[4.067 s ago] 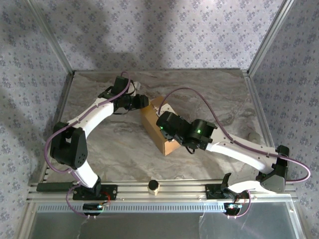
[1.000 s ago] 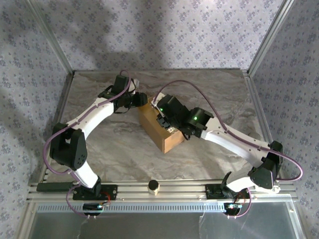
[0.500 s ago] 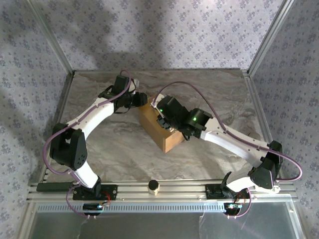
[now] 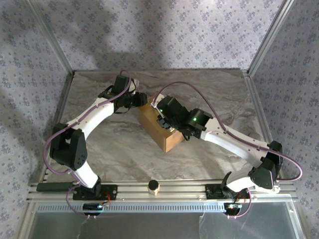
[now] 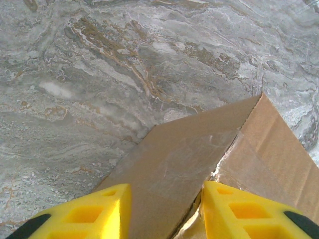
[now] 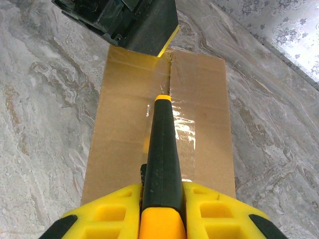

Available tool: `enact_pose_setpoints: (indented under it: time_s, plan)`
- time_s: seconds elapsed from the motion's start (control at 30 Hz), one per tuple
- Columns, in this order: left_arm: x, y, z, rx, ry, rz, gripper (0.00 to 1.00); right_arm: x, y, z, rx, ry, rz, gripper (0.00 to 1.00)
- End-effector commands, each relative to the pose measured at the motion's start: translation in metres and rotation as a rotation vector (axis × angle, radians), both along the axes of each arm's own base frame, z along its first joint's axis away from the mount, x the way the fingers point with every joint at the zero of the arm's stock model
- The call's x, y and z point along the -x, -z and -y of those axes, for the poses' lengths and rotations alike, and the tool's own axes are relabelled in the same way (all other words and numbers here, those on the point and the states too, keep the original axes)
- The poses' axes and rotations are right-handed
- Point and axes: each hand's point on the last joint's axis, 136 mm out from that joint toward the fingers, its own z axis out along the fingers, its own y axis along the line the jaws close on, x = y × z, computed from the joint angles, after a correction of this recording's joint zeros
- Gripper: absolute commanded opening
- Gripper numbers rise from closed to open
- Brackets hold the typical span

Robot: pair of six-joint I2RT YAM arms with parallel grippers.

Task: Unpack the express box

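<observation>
Item 1 — the plain tan-brown rectangular cardboard express box (image 4: 160, 130), lying slantwise at the middle of the overhead frame on the grey-veined marble-look table (image 4: 209, 94). Flaps lie flat; the glossy clear tape strip (image 6: 172, 107) runs down the centre seam, wrinkled but as I judge it not yet parted.

Item 2 — the left gripper (image 5: 164, 211), yellow fingers spread apart, astride the box's far corner at the bottom of the left wrist frame. One flap edge there looks torn and slightly lifted.

Item 3 — the right gripper (image 6: 162, 144), yellow fingers pressed together on a black-and-yellow blade-like tool (image 6: 162, 139) that points up the frame, its tip resting on or just above the seam. Whether it touches the tape I cannot tell.

Handling note: I would keep the left fingers bracing the corner so the carton cannot slide, then draw the tool straight along the seam — shallow, so only tape is cut and the contents stay unharmed. Risk: drifting off the seam scores cardboard instead.
</observation>
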Motion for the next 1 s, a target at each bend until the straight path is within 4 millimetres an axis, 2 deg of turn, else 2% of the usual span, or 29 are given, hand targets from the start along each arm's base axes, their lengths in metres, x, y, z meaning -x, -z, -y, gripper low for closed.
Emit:
enact_pose_setpoints:
  time_s: [0.0,0.27,0.97]
  plan:
    - [0.005,0.001,-0.008,-0.048,-0.014,-0.009,0.4,0.001,-0.01,0.01,0.01,0.019,0.036,0.0]
    - [0.005,-0.001,-0.009,-0.047,-0.016,-0.006,0.4,0.002,-0.016,0.009,-0.008,0.015,0.045,0.0]
    - [0.005,-0.004,-0.01,-0.051,-0.02,0.0,0.4,0.001,0.012,0.018,0.086,0.016,0.007,0.0]
